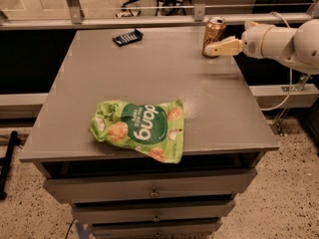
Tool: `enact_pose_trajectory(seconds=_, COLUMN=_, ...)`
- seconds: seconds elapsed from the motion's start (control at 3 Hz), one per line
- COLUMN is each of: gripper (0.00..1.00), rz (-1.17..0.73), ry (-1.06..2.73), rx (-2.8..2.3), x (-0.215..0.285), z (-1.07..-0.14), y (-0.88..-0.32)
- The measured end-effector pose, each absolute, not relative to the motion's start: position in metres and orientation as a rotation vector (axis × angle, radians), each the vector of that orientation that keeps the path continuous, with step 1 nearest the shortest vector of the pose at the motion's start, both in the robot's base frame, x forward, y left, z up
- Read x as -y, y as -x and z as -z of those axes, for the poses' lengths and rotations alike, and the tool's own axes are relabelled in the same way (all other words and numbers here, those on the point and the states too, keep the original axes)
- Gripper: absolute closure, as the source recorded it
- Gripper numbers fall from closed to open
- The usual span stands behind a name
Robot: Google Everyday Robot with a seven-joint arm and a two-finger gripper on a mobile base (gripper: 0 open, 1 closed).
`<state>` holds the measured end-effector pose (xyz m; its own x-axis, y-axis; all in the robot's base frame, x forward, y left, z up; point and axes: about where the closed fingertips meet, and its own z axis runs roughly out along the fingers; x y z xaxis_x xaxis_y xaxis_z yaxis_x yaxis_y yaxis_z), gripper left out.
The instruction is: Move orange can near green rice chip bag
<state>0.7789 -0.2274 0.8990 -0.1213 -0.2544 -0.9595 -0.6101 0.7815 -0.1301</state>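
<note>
camera view: gripper (219, 48) at the can (214, 31), upper right, grip state can't tell; can well apart from bag (139, 128) at lower centre, so whole carry left.

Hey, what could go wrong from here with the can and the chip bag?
The tool is at the lower side of the upright can, near the table's far edge; a bump might tip it or knock it off. The chip bag overhangs the front edge, so setting the can down carelessly could push it off.
</note>
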Motion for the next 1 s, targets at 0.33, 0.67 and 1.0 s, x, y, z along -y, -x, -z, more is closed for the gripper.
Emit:
enact_pose_trajectory(seconds=0.33, gripper=0.00, rz=-0.362, ry=0.661, rx=-1.654, x=0.221, z=-0.897, y=-0.814)
enact_pose_trajectory(seconds=0.67, gripper=0.00, rz=-0.378, ry=0.658, rx=-1.644, x=0.215, z=-0.890, y=-0.834)
enact_pose_trajectory(seconds=1.0, gripper=0.17, rz=-0.404, ry=0.663, rx=-1.658, x=0.210, z=-0.883, y=-0.844)
